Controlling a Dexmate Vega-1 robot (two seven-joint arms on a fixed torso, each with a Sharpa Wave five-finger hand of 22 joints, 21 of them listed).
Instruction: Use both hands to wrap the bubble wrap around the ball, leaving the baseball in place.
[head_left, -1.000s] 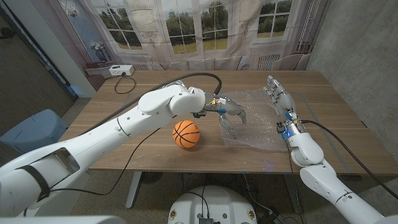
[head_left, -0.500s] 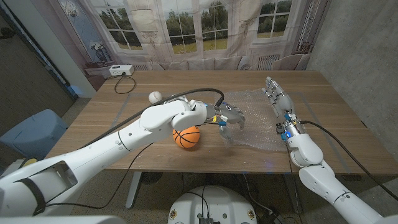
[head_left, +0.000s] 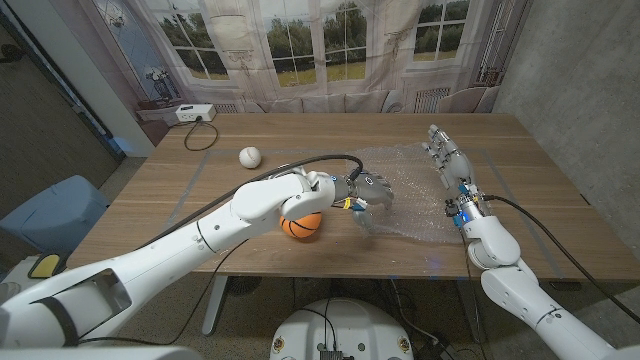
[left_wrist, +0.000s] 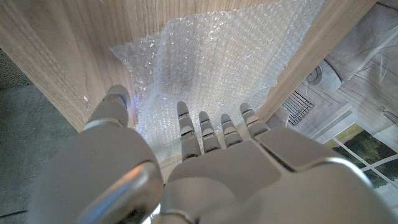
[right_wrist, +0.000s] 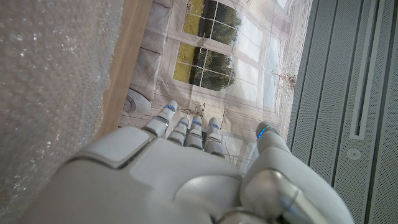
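Head view, left hand (head_left: 366, 190) fingers spread over bubble wrap (head_left: 405, 190), right hand (head_left: 447, 160) open, basketball (head_left: 301, 223) beside.

Head view high, looking down over table (head_left: 200, 190); wrist views close (both share bubble wrap (left_wrist: 230, 62)).

Your left arm (head_left: 200, 232) reaches in from the lower left and stretches across toward the middle, forearm nearly level. Your left hand (head_left: 368, 189) sits palm down with fingers (left_wrist: 189, 134) spread and extended, holding nothing. Your right arm (head_left: 505, 262) comes up from the lower right, wrist straight. Your right hand (head_left: 446, 154) stands on its edge, palm upright, fingers (right_wrist: 186, 130) straight and slightly apart, thumb out to the side, nothing in it.
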